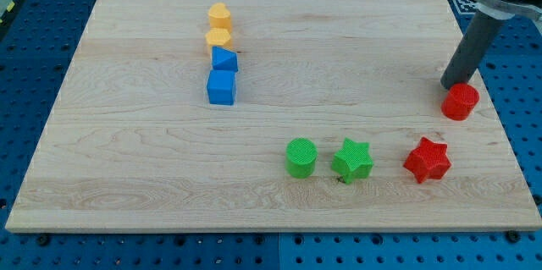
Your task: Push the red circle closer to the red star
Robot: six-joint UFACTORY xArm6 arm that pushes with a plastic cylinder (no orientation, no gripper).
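- The wooden board [279,135] is a pale, smooth, flat slab lying on a blue perforated table [34,67]; blocks probably slide over it easily, and its middle offers plenty of open room.
- The dark rod comes down from the view's top right; the tip [454,85] rests on the board just above the red circle [460,101], touching or nearly touching its far edge. The tool is a bare rod holding nothing.
- The red circle sits near the board's right edge. It looks like a small, light, stiff plastic puck that should not deform, though its round side may slip off a push that is not centred.
- The red star [427,159] lies below and slightly left of the circle, near but apart, so pressing on the circle's upper right side looks right.
- Farther left stand a green star [352,160] and a green circle [301,157], well clear.
- Two blue blocks [222,77] and two yellow blocks [219,26] form a column at upper left.
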